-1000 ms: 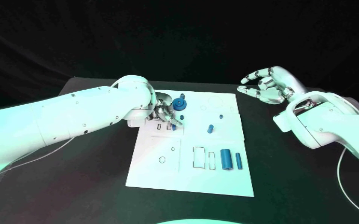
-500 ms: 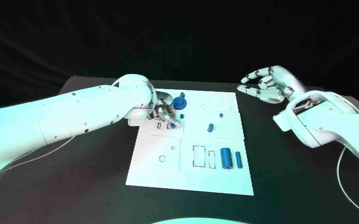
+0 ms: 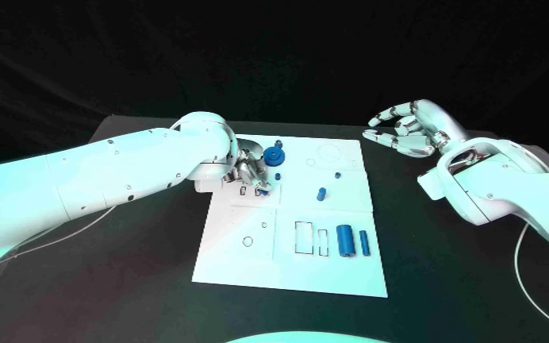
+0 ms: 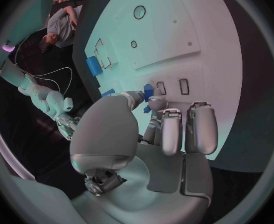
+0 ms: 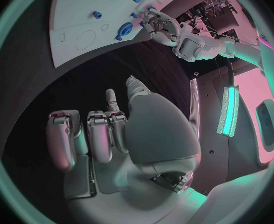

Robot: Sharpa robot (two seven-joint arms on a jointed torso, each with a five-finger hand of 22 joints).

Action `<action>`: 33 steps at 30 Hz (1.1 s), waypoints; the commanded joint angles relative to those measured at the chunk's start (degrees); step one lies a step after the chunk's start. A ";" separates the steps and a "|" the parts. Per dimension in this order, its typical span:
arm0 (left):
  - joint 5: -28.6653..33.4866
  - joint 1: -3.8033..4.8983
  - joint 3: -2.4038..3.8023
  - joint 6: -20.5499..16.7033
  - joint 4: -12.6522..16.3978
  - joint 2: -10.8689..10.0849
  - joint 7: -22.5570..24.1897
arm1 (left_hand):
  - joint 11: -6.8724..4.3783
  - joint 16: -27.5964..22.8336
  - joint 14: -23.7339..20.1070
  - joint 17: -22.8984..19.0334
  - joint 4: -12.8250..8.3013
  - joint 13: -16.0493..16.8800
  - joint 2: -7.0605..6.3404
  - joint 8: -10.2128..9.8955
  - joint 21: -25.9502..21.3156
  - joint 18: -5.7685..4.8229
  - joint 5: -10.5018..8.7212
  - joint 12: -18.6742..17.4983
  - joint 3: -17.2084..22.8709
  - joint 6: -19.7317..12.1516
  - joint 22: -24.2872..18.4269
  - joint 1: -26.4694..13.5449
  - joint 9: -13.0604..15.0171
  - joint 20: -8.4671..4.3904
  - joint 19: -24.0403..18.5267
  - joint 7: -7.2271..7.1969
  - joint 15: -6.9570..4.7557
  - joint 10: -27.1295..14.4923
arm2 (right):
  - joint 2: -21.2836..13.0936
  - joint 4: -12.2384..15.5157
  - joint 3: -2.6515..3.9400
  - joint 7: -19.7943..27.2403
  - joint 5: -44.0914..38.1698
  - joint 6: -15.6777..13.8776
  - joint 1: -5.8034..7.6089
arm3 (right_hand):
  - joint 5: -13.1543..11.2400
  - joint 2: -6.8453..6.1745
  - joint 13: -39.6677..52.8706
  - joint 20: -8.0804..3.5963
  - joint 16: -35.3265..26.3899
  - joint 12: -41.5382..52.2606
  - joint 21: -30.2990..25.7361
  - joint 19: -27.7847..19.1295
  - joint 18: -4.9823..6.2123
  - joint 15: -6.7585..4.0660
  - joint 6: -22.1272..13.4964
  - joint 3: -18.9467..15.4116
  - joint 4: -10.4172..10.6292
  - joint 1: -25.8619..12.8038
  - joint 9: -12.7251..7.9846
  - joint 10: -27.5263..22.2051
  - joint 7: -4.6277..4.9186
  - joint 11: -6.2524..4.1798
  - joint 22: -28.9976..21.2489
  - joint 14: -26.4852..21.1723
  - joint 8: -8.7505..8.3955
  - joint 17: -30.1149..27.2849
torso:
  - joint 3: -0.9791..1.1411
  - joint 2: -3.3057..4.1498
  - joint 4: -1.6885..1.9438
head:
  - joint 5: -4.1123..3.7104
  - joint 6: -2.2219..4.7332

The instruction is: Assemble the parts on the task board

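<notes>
The white task board (image 3: 286,267) lies mid-table. My left hand (image 3: 251,171) hovers low over its far-left corner and pinches a small blue part (image 4: 148,90) between thumb and fingers, right beside two small rectangular slots (image 4: 184,85). A blue gear (image 3: 274,158) stands just past that hand. On the board also lie a short blue peg (image 3: 321,195), a tiny blue stud (image 3: 339,175) and two blue cylinders (image 3: 346,242) near the front right. My right hand (image 3: 406,131) is raised beyond the board's far-right corner, fingers loosely curved and apart, holding nothing.
Outlined recesses (image 3: 305,239) and a small ring outline (image 3: 248,242) mark the board's near half. Black table (image 3: 137,263) surrounds the board on all sides. My left forearm (image 3: 126,176) stretches across the table's left part.
My left hand's fingers have shifted slightly over the slots with the small blue part. The right hand has stayed where it was.
</notes>
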 commanded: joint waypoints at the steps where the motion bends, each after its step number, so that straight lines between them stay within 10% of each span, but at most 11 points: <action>1: 3.59 0.02 0.07 -1.26 0.57 -0.42 0.33 | -0.02 0.25 5.01 11.66 -5.73 0.25 -1.52 0.75 0.28 -1.19 0.66 0.42 8.13 -0.24 0.19 -1.43 1.26 -0.07 0.08 -0.26 -0.25 0.86 | -0.01 -0.01 -0.01 -0.08 -0.69 0.67 -0.08 | 0.30 -0.14 10.46 -0.35 -0.36 -0.26 -0.16 3.79 0.63 -0.32 -0.28 0.08 0.17 -0.24 0.07 1.77 -0.25 -0.40 12.43 4.99 0.38 10.69 | 0.01 -0.02 0.07 | -0.13 0.08; 11: 8.43 0.00 0.20 -7.84 3.37 -3.18 0.86 | -0.22 0.20 5.01 11.53 -10.47 2.22 -2.51 2.41 0.15 -1.14 1.48 2.09 13.98 -0.27 0.05 -3.91 3.50 -0.16 0.00 -0.36 -0.43 2.66 | -0.32 -0.01 -0.02 -0.10 -0.68 0.53 -0.12 | 0.48 -0.15 10.48 -0.36 -0.38 -0.24 -0.20 3.77 0.64 -0.33 -0.31 0.08 0.20 -0.28 0.10 1.79 -0.25 -0.40 12.41 4.98 0.43 10.62 | 0.01 -0.02 0.21 | -0.09 0.13; 24: 3.32 -0.77 0.05 -13.78 6.55 -5.55 1.12 | -0.39 0.30 5.05 11.63 -11.87 4.08 -3.07 3.22 0.07 -1.11 1.57 3.67 15.98 0.18 -0.06 -5.40 4.39 -0.27 -0.02 -0.54 -0.58 4.13 | -0.57 -0.09 -0.03 -0.03 -0.61 0.42 -0.12 | 0.59 -0.15 10.49 -0.37 -0.38 -0.23 -0.26 3.74 0.65 -0.33 -0.33 0.06 0.26 -0.38 0.12 1.81 -0.25 -0.40 12.36 4.98 0.47 10.64 | 0.11 -0.13 1.01 | -0.12 -0.11; 33: -1.30 -1.77 -0.42 -13.54 6.14 -5.24 0.68 | -0.61 0.31 5.06 11.63 -11.95 4.37 -3.36 3.88 0.06 -1.12 1.32 4.02 16.59 0.68 -0.02 -6.70 4.91 -0.36 0.02 -0.85 -0.74 4.51 | -0.56 -0.19 -0.03 0.00 -0.52 0.42 -0.13 | 0.59 -0.15 10.49 -0.37 -0.38 -0.23 -0.26 3.74 0.65 -0.33 -0.33 0.06 0.26 -0.38 0.12 1.81 -0.25 -0.40 12.36 4.98 0.47 10.64 | 0.11 -0.06 0.85 | 0.01 -0.21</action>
